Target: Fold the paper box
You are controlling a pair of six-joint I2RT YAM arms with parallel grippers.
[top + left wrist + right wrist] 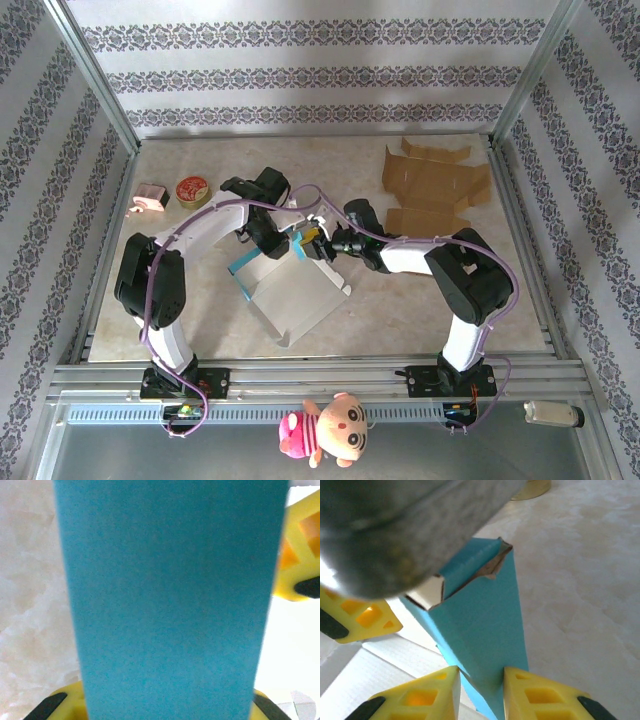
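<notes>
Paper box (295,290), white with blue flap (485,620), on the desk (420,300). Left hand pinches the flap; right hand at the same flap, grip cannot be told.

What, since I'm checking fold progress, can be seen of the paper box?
The paper box is thin card, white inside, blue outside, partly folded. Its white base lies on the table, one blue wall raised with a frayed corner. The right gripper is part open at that wall's edge; the left gripper is against it too.

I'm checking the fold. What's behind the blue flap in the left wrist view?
Marble table at its left, a yellow finger at its right; the blue flap covers everything between.
</notes>
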